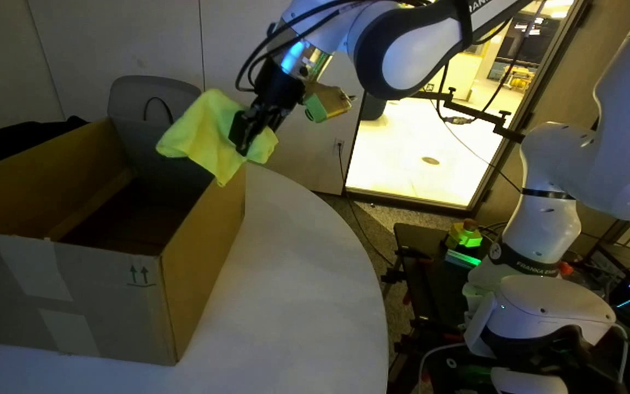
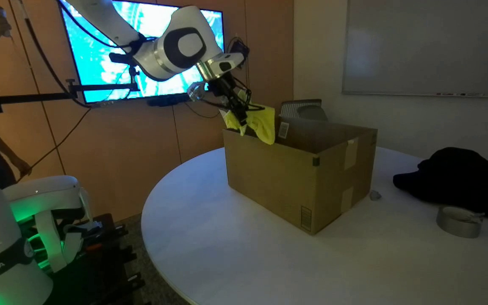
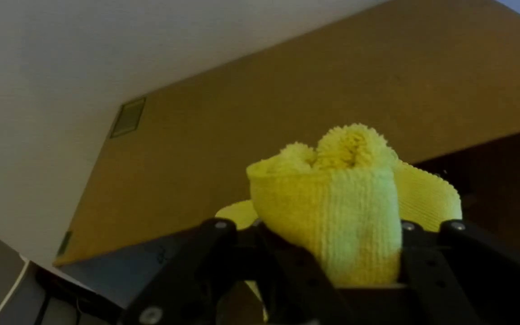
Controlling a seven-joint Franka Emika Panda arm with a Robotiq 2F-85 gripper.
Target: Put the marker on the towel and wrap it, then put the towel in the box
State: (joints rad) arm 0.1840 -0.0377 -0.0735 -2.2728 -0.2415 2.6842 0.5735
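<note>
Drop-in's still to go imo: end effector (image 1: 245,139) is pinching the yellow towel (image 1: 197,134) near the cardboard box (image 1: 201,273). No marker visible, so can't confirm wrapping.

Towel (image 1: 203,131): yellow, ribbed face, fuzzy folded top, pinched and held up in air. Bunched in middle, loose corners drooping. Hangs by top rim of box (image 1: 107,271), at long wall; from where I stand can't tell if it touches cardboard. Box: brown cardboard, upright, top open, inside dark. Stands on round white table (image 1: 293,284), long wall facing table's curved edge and set in from it. Two up-arrows printed near corner of taped end face.
</note>
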